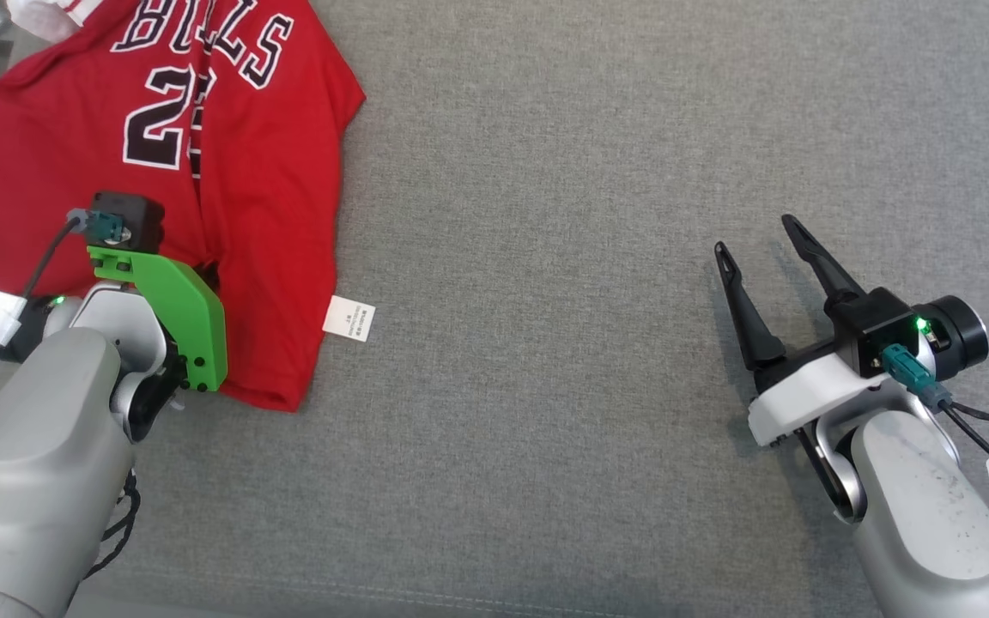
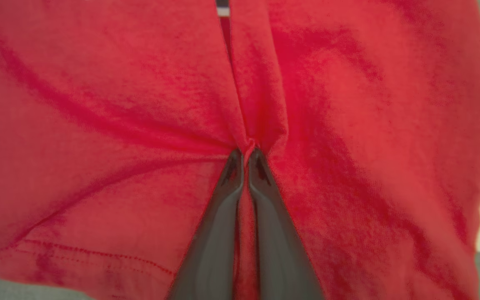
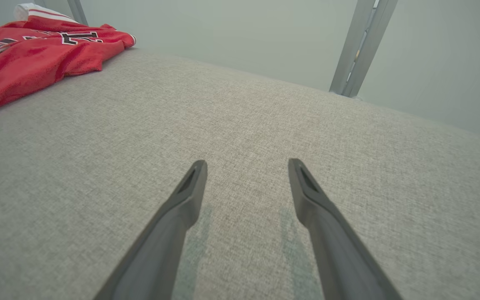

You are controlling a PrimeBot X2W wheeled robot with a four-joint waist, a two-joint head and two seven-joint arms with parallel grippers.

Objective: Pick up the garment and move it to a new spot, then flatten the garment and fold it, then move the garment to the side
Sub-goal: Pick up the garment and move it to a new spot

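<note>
1. The grey fabric surface (image 1: pixel 589 257) stretches wide to the right of the garment, which looks like room for a new spot.
2. The red Bulls jersey (image 1: pixel 271 172) lies rumpled at the surface's far left.
3. The right gripper (image 1: pixel 755 234) hovers with fingers spread, holding nothing, well apart from the jersey.
4. The left gripper (image 2: pixel 246 156) is clenched on a thin pinch of jersey cloth near the hem. So small a fold may slip out on lifting, or only one layer may rise and the rest drag bunched.
5. The white care label (image 1: pixel 349 318) pokes out beside the jersey's edge.
</note>
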